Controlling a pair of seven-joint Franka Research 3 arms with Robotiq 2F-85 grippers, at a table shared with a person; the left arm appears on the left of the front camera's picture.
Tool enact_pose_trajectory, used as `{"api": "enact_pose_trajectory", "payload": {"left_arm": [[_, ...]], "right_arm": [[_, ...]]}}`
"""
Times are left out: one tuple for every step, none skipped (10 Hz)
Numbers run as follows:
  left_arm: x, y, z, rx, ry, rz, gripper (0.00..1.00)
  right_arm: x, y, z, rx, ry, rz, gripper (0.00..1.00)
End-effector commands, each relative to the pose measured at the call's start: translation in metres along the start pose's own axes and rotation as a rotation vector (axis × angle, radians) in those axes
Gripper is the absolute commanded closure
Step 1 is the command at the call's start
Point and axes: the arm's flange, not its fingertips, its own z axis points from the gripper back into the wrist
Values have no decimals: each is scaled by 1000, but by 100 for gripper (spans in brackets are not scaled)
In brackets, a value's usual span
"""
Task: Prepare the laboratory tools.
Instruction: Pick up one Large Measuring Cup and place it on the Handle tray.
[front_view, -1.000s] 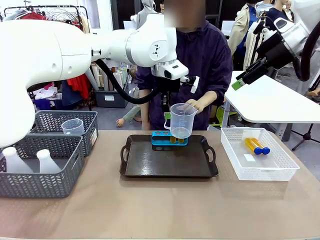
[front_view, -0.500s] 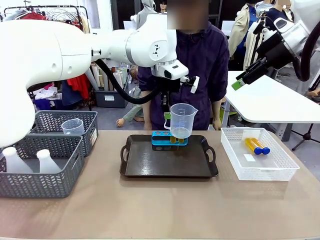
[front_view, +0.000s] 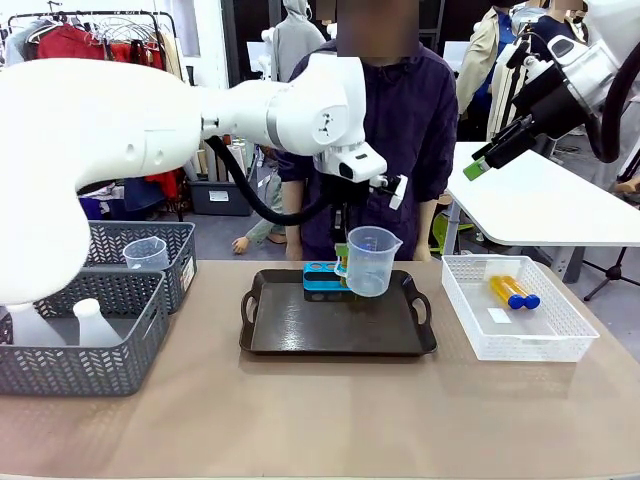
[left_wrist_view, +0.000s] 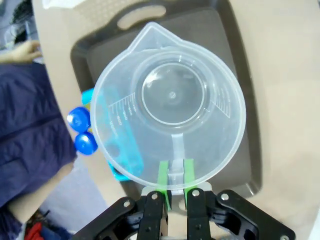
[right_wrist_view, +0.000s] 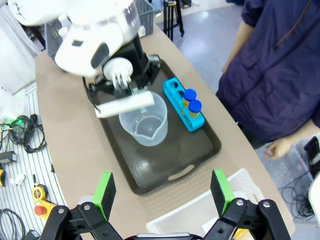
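The left gripper (left_wrist_view: 174, 174) is clenched narrowly on the handle at 6 o'clock of the clear beaker (left_wrist_view: 170, 95) — over the dark tray (left_wrist_view: 235, 55); the right gripper (right_wrist_view: 162, 186) gapes wide, empty.

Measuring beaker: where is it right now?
Front view, centre: the measuring beaker hangs by its handle in the left gripper over the far half of the dark tray, just robot-side of the blue rack.
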Motion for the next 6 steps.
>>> {"api": "enact_pose_trajectory", "payload": {"left_arm": [[8, 14, -11, 41, -7, -52, 100], [12, 17, -24, 30, 5, -68, 100], [16, 18, -39, 24, 24, -85, 100], [16, 21, -52, 15, 20, -91, 100], [16, 23, -63, 15, 15, -97, 100], [16, 25, -71, 8, 2, -102, 100]], "right_arm": [[1, 0, 1, 3, 0, 9, 0], [1, 0, 1, 3, 0, 9, 0], [1, 0, 1, 3, 0, 9, 0], [1, 0, 1, 3, 0, 9, 0], [1, 0, 1, 3, 0, 9, 0], [1, 0, 1, 3, 0, 9, 0]]}}
